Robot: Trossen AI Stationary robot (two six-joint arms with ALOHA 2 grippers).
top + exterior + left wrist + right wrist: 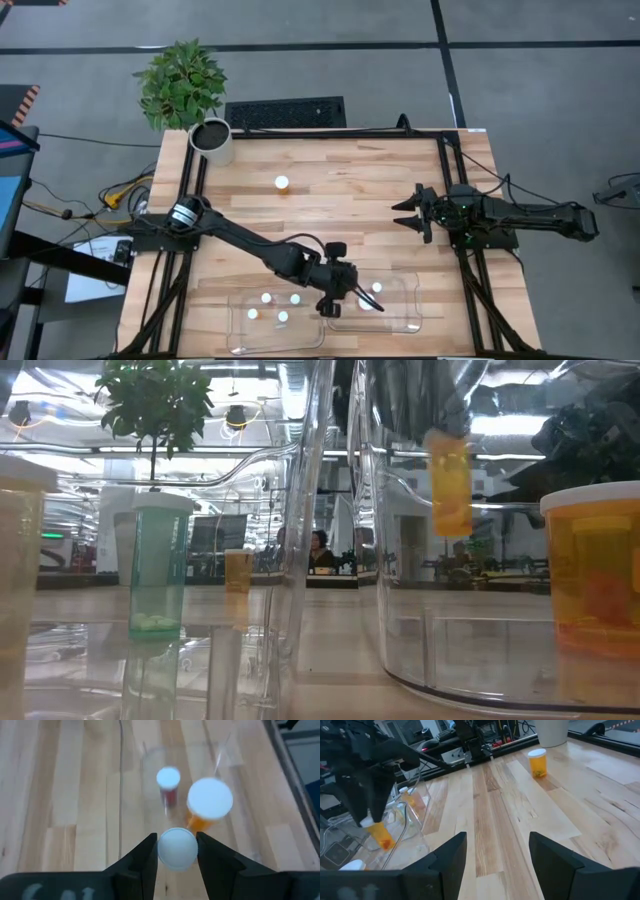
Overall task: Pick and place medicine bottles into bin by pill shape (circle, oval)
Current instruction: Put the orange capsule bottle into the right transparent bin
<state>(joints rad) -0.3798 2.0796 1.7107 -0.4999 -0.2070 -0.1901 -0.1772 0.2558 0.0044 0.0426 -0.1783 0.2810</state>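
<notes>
held bottle (177,849): small, amber, white-capped; left gripper (176,857) clenched on its cap, hanging over the right clear bin (412,312) at 5 o'clock of the table (350,180). judged light, rigid plastic, smooth and somewhat slippery; best taken at the cap or just under it.
count, high view: two bottles in the right bin below the held one; four in the left clear bin (240,335) at 7 o'clock; one lone bottle (282,183) standing at 12 o'clock. eight visible.
right gripper (411,214): fingers spread, holding nothing, waiting at 3 o'clock.
</notes>
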